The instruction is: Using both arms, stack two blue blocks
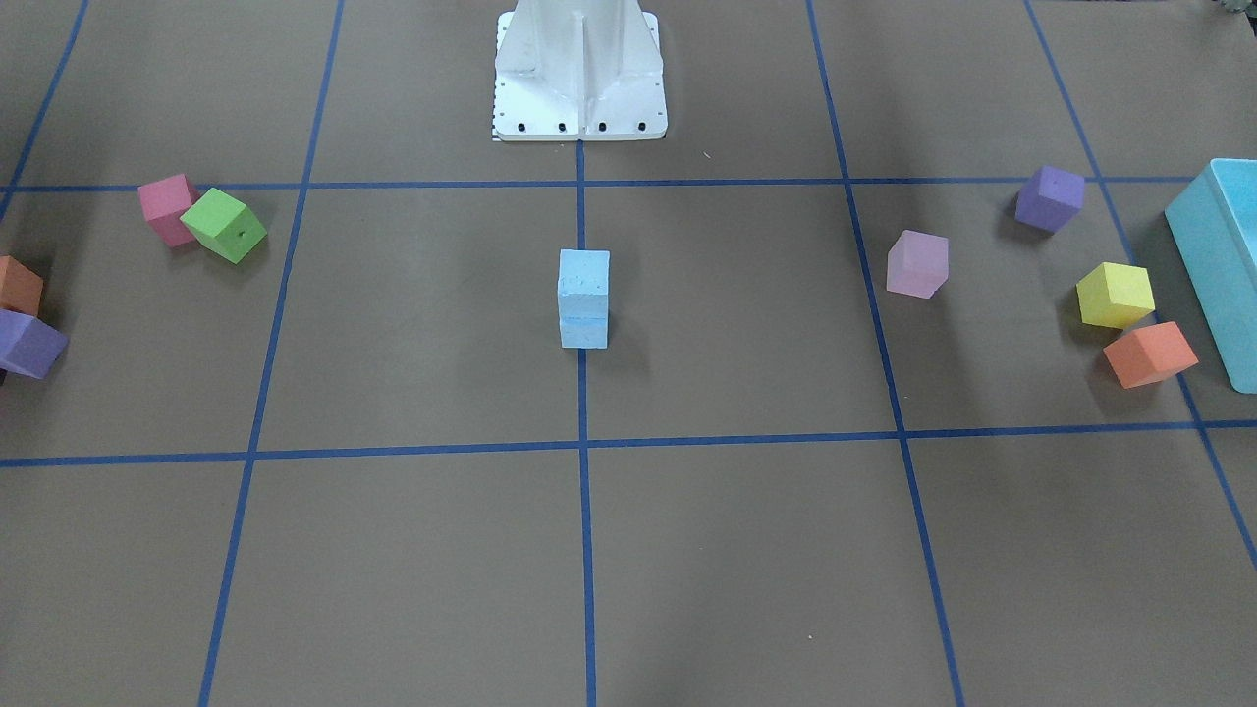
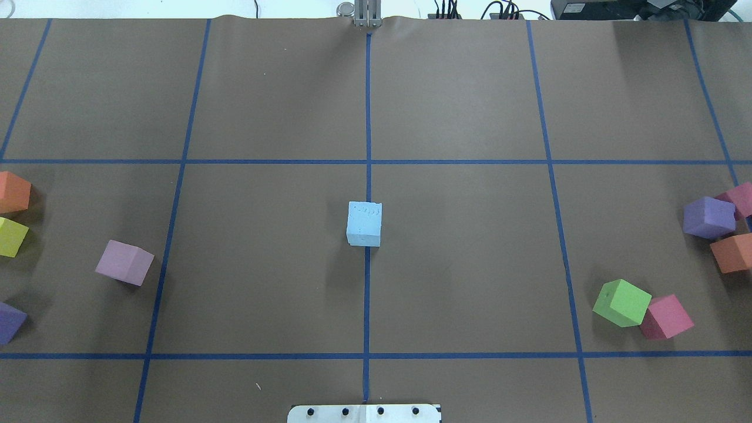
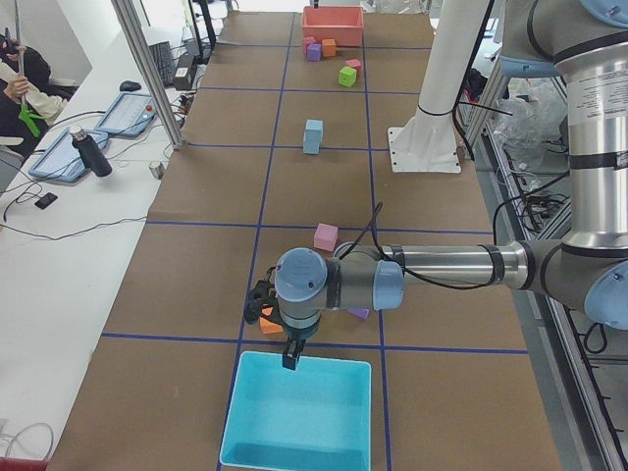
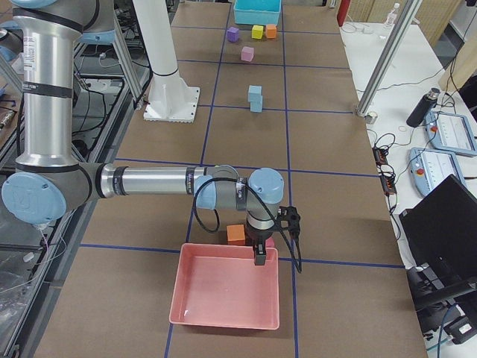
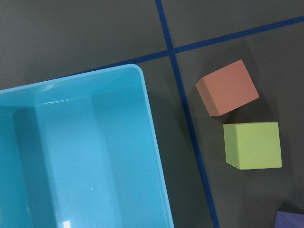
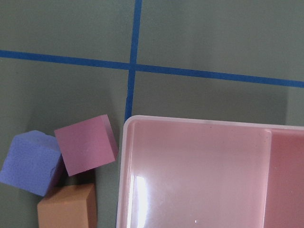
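The two sky-blue blocks stand stacked at the table's centre, on the middle blue tape line: the upper block point(image 1: 584, 276) sits squarely on the lower block point(image 1: 583, 332). The stack also shows from overhead point(image 2: 364, 222) and in the side views point(image 3: 313, 135) point(image 4: 255, 98). Neither arm is near it. My left gripper point(image 3: 291, 358) hangs over the rim of the teal box point(image 3: 298, 412) at the table's left end. My right gripper point(image 4: 259, 259) hangs over the rim of the pink tray point(image 4: 227, 294) at the right end. I cannot tell whether either is open or shut.
Near the teal box point(image 5: 80, 152) lie orange point(image 5: 227, 87), yellow point(image 5: 252, 145), purple point(image 1: 1049, 197) and pale pink point(image 1: 917, 263) cubes. On the other side lie green point(image 2: 621, 302), pink point(image 2: 665, 316), purple point(image 6: 31, 163) and orange point(image 6: 69, 206) cubes by the pink tray point(image 6: 209, 171). The white base point(image 1: 579, 69) stands behind the stack.
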Controlling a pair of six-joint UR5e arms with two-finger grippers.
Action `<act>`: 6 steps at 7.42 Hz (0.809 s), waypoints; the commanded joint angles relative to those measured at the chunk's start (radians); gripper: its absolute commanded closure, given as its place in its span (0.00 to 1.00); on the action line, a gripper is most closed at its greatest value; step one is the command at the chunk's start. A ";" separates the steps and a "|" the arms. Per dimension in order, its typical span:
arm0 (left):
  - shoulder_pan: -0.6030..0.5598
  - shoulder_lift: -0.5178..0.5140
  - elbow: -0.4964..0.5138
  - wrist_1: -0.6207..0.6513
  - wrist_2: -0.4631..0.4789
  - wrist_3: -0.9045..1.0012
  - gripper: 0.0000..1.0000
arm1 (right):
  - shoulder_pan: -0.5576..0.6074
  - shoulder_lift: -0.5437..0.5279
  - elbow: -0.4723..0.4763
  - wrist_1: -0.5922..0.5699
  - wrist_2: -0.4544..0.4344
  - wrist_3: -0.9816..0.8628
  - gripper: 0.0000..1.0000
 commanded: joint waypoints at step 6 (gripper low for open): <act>-0.002 0.003 0.000 -0.001 0.001 -0.001 0.02 | 0.000 0.000 0.001 0.000 0.018 0.000 0.00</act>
